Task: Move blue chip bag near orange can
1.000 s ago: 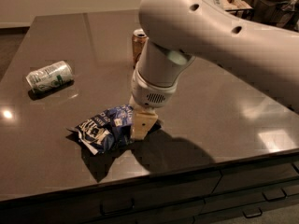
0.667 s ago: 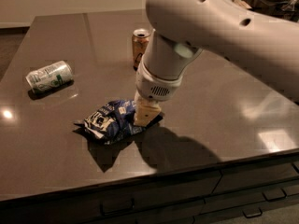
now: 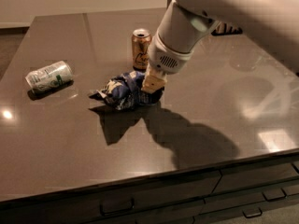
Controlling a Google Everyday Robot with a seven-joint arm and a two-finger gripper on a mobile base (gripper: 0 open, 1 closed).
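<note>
We see the tool [image 3: 153,83] low over the middle of the bench [image 3: 233,78], clamped on the right end of the blue chip bag [image 3: 119,91]. The bag is crumpled. Its long axis runs roughly left to right, and its pointed left tip is aimed toward a white-and-green can [image 3: 49,76] that lies on its side well apart at the left. The orange can [image 3: 140,50] stands upright just beyond the bag's right end, on the far side, near it. We cannot tell whether they touch. The arm [image 3: 187,27] comes down from the upper right and passes close to the right of the orange can. Its shadow [image 3: 187,139] spreads toward the near edge. A broad bare stretch of bench lies to the right and another on the near side, where the bench edge sits above drawers [image 3: 117,204].
</note>
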